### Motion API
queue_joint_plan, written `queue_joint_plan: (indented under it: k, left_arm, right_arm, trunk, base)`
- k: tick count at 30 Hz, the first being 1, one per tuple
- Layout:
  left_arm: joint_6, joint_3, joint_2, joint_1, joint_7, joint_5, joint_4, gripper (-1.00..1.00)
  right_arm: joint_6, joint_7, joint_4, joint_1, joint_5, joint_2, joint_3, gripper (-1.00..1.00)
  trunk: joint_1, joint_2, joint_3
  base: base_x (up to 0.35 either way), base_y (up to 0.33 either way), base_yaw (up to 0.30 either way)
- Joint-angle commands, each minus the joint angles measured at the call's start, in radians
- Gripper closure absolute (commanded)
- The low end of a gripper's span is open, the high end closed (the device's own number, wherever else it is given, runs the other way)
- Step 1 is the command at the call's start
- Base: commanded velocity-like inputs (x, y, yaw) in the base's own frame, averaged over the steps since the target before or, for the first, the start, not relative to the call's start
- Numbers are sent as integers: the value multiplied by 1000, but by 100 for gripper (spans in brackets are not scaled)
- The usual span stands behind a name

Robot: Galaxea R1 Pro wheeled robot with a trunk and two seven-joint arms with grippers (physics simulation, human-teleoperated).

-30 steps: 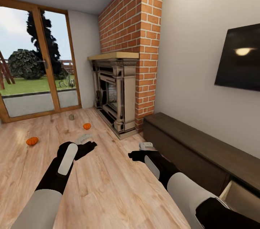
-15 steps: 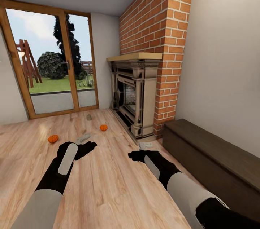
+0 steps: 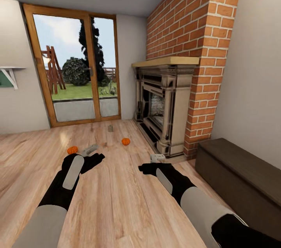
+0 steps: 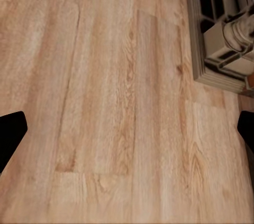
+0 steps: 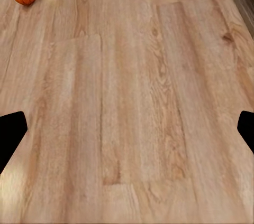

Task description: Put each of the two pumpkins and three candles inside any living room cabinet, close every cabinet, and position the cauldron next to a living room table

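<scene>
View: the whole head picture had slid rightward over the last second, so the camera had turned left; nothing on the floor had moved of itself. The TV and the open drawer seen earlier at the right edge had passed out of frame.

Pumpkins: one pumpkin (image 3: 125,141) lay on the floor at centre frame, near the fireplace (image 3: 162,107); the other pumpkin (image 3: 72,150) lay lower left of it, just above the left gripper in the picture. Both had drifted from the left part of the frame toward the middle as the view swung.

Candle: a small tan candle (image 3: 110,127) stood on the floor near the glass door (image 3: 76,72), above and between the pumpkins.

Cabinet: the dark cabinet (image 3: 242,185) sat at lower right against the wall, its visible fronts shut.

Left gripper: the left gripper (image 3: 89,153) hung over bare floor at lower left, jaws spread wide with nothing between them; its wrist view showed planks and a pumpkin at the top edge.

Right gripper: the right gripper (image 3: 156,161) hung at lower centre, likewise wide apart and empty.

Cauldron: I could not place it from these pictures.

Meaning: the robot seemed to be turning from the cabinet toward the pumpkins and candle, probably for the next pickup; all three were well apart from the cabinet.
</scene>
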Motion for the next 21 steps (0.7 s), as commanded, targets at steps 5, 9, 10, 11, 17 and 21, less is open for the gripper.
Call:
queue_joint_plan:
  k: [5,9,10,11,17,21]
  left_arm:
    - [2,3,-1,-1,9,11,-1,-100]
    - [2,3,-1,-1,9,11,-1,-100]
    - [2,3,-1,-1,9,11,-1,-100]
    - [2,2,-1,-1,9,11,-1,-100]
    - [2,2,-1,-1,9,11,-1,-100]
    - [2,2,-1,-1,9,11,-1,-100]
  right_arm:
    - [4,-5,-3,-1,-7,-1,6,-100]
    - [4,-5,-3,-1,-7,-1,6,-100]
    - [4,-5,-3,-1,-7,-1,6,-100]
    - [4,-5,-3,-1,-7,-1,6,-100]
    - [4,-5,-3,-1,-7,-1,6,-100]
    - [4,-5,-3,-1,-7,-1,6,-100]
  trunk:
    - [0,-1,-1]
    - [0,-1,-1]
    - [0,-1,-1]
    - [0,-1,-1]
    - [0,-1,3]
    - [0,-1,6]
  base:
    - [331,1,18]
    - [331,0,4]
    - [331,15,35]
    - [331,43,88]
    - [331,88,181]
    - [331,106,218]
